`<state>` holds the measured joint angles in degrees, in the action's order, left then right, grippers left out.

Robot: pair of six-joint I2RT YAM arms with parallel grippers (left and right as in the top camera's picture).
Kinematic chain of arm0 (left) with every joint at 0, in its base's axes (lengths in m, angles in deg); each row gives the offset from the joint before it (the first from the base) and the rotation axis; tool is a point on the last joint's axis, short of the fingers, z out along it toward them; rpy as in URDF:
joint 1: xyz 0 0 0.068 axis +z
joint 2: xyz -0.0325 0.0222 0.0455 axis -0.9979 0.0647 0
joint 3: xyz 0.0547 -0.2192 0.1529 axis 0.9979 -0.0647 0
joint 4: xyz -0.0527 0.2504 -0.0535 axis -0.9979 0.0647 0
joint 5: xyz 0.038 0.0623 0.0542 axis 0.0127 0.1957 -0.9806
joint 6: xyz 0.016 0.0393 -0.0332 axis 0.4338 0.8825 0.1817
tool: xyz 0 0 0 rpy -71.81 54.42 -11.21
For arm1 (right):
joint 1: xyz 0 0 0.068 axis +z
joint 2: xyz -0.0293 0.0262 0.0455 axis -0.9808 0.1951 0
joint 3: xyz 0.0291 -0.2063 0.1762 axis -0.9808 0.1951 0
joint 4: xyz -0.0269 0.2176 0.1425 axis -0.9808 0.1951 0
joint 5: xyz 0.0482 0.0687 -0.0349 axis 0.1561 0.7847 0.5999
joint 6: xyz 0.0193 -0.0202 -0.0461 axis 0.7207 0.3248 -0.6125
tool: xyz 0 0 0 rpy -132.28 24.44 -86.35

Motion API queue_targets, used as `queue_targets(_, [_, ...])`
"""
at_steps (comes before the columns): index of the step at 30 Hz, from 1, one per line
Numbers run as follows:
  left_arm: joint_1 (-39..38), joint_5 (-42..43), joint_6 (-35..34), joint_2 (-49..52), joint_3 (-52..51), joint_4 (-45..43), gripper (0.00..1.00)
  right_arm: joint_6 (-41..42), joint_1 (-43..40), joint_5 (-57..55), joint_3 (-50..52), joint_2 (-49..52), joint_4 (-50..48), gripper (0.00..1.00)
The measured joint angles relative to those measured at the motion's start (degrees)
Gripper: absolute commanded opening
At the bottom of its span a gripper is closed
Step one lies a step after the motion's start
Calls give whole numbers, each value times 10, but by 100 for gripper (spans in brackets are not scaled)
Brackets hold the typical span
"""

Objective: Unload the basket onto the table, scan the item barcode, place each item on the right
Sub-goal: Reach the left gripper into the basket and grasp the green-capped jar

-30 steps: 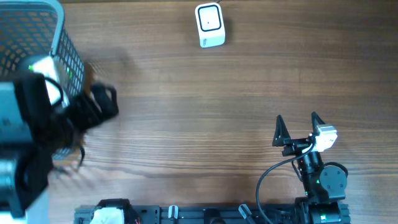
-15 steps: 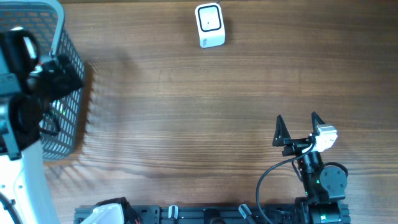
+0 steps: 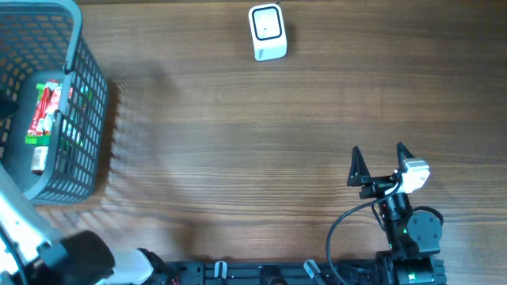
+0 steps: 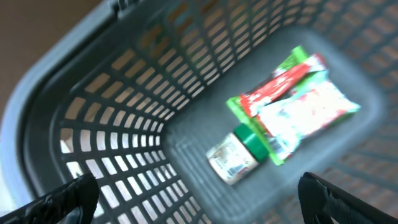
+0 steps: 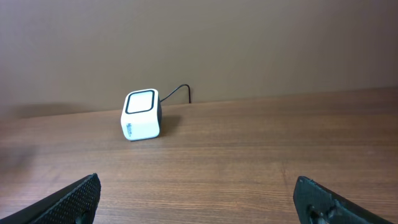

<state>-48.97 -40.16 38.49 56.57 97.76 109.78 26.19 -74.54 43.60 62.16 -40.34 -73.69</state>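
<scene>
Nothing of the scan is done yet, as far as I can judge. At the 9 o'clock side of the bench (image 3: 261, 158) stands the grey mesh basket (image 3: 89, 119), and both candidate items lie on its floor: a red-and-green snack packet (image 4: 292, 102) and, touching it toward 7 o'clock in my left wrist view, a small green-capped bottle (image 4: 239, 155) on its side. My left tool (image 4: 198, 198) hangs above the basket's mouth with its fingers spread wide and nothing between them. Picking one item, lifting it out, carrying it across and turning its barcode to the reader are all left to do. I cannot make out a barcode on either item from here.

The basket walls rise steeply around the items, so I judge the only clean way in and out is straight down and straight up; the bottle lies closer to the wall than the packet does.

From the basket across to the right, the bench is bare wood, which gives an open path. The white barcode scanner (image 3: 267, 32) sits at 12 o'clock, close to the far edge, its window slanting toward me.

At 5 o'clock my right tool (image 3: 380, 154) is held above the bench, fingers apart and holding nothing, well clear of that path.
</scene>
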Motion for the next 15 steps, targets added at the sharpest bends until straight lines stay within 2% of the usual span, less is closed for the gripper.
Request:
queue_targets(2, [11,7,2,12,0,0,100,0,0,0,0,0,0,100])
queue_targets(8, [54,122,94,66,0,3,100,0,0,0,0,0,0,100])
queue_targets(15, [63,179,172,161,1,17,100,0,0,0,0,0,0,100])
